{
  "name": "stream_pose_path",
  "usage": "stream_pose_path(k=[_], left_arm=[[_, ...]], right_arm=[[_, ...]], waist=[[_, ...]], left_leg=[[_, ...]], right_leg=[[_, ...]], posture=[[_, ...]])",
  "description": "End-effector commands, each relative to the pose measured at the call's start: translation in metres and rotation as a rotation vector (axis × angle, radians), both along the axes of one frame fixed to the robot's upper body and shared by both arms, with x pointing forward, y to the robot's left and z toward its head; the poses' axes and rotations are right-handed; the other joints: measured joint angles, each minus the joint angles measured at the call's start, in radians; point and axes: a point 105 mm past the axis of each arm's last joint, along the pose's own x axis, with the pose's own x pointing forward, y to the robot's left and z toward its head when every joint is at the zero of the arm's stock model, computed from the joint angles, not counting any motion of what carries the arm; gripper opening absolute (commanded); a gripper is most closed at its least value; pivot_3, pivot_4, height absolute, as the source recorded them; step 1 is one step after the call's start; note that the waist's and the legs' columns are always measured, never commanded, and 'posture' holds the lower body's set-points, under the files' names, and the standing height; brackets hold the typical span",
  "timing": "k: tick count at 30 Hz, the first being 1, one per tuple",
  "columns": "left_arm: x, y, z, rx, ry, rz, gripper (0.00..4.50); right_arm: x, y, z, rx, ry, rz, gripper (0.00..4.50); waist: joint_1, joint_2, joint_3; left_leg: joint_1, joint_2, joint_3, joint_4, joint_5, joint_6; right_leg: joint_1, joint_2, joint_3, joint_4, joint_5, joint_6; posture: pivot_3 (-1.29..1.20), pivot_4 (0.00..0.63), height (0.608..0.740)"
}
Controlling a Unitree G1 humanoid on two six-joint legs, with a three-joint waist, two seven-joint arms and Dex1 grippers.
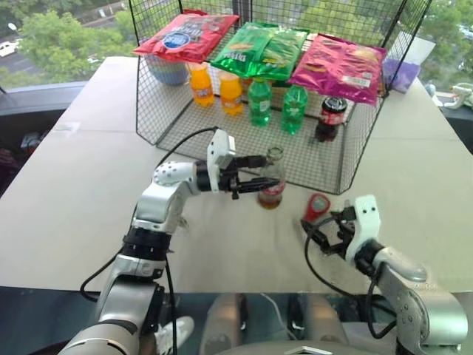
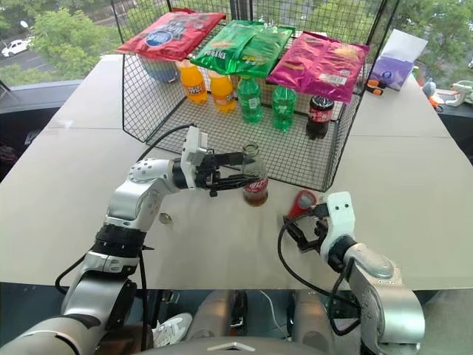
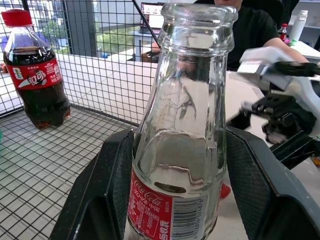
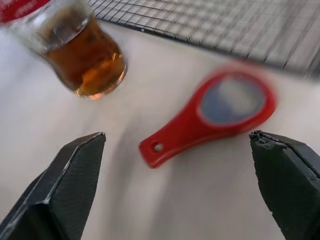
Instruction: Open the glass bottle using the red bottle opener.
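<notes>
Jaws of the right gripper (image 4: 175, 180) stand wide and hold nothing, low in the lower right of the head view. Just beyond them the red bottle opener (image 4: 210, 117) lies flat on the table (image 1: 89, 192), handle end nearer the gripper and ring head pointing away toward the cage. To its left, in the middle of the head view, the left gripper (image 1: 255, 182) is closed on the glass bottle (image 1: 271, 177) below the neck, holding it upright on the table, with cola in its lower part. In the left wrist view the bottle's mouth appears bare, with no cap on it.

My reading is that the opening itself is done and the opener has been laid down. If so, what is left is for the right arm to back off and the left to let the bottle stand alone.

Bare tabletop lies all around the opener and toward the near edge, so the right arm has room to pull back. Farther on, the front edge of the wire cage (image 1: 347, 140) runs close behind both bottle and opener. Inside it stand orange and green bottles and a dark cola bottle (image 1: 330, 118), with snack bags on top.
</notes>
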Motion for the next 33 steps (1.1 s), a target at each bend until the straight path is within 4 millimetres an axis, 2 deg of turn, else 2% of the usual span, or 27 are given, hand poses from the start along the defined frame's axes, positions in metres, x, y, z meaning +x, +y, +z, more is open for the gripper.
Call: stream_pose_path(k=[1,8,9,12,18,22,28,31,33], left_arm=[[-0.002,0.003,0.002,0.001,-0.013,-0.002,2.13],[-0.005,0.0,0.004,-0.006,-0.013,-0.016,2.13],[-0.006,0.0,0.004,-0.006,-0.013,-0.018,3.19],[-0.007,-0.001,0.007,-0.009,-0.017,-0.019,4.47],[-0.008,0.001,0.013,-0.014,-0.024,-0.009,4.47],[-0.011,0.012,0.018,-0.031,-0.01,0.019,4.47],[-0.014,0.054,0.008,-0.059,0.015,0.162,4.47],[-0.008,0.079,0.002,-0.064,0.029,0.284,4.47],[-0.006,0.104,-0.008,-0.05,0.052,0.38,4.47]], right_arm=[[-0.001,0.009,0.027,-0.023,-0.168,0.071,4.42],[-0.007,0.016,0.037,-0.131,-0.282,0.189,4.42],[-0.007,0.016,0.037,-0.135,-0.288,0.192,4.5],[-0.005,0.016,0.039,-0.143,-0.307,0.198,4.5],[-0.003,0.019,0.042,-0.167,-0.339,0.22,4.5],[-0.005,0.015,0.045,-0.196,-0.365,0.22,4.5],[-0.026,-0.012,0.045,-0.168,-0.334,0.211,4.5],[-0.038,-0.026,0.041,-0.182,-0.306,0.195,4.5],[-0.046,-0.036,0.039,-0.202,-0.308,0.16,4.5]], waist=[[0.0,0.0,0.0],[0.002,0.001,0.0],[0.002,0.001,0.001],[0.003,0.0,0.001],[0.004,0.0,0.001],[0.004,0.0,0.001],[0.004,0.001,0.001],[0.007,0.001,0.001],[0.007,0.001,0.001]], left_leg=[[0.0,0.0,0.0,0.0,0.0,0.0],[-0.001,0.0,0.0,-0.001,0.002,0.004],[-0.001,0.0,0.0,-0.001,0.002,0.004],[-0.001,0.0,0.0,-0.001,0.002,0.004],[-0.003,0.0,-0.001,-0.001,0.002,0.004],[-0.003,0.0,-0.001,-0.001,0.002,0.004],[-0.003,0.0,-0.001,-0.003,0.002,0.004],[-0.003,0.0,-0.002,-0.003,0.002,0.004],[-0.003,0.001,-0.003,-0.003,0.002,0.004]], right_leg=[[0.0,0.0,0.0,0.0,0.0,0.0],[0.0,0.001,0.0,-0.001,0.0,0.0],[0.0,0.001,0.0,-0.002,0.0,0.0],[0.0,0.001,0.0,-0.002,0.0,0.0],[0.0,0.001,-0.001,-0.003,0.0,0.0],[0.0,0.001,-0.002,-0.004,0.0,0.0],[0.0,0.001,-0.002,-0.005,0.0,0.0],[0.0,0.001,-0.003,-0.005,0.0,0.0],[0.0,0.001,-0.003,-0.006,0.0,0.0]], posture=[[0.0,0.15,0.728],[0.0,0.15,0.728],[0.0,0.15,0.728],[0.0,0.15,0.728],[0.0,0.15,0.728],[0.0,0.15,0.728],[0.0,0.15,0.728],[0.0,0.15,0.728],[0.0,0.15,0.728]])
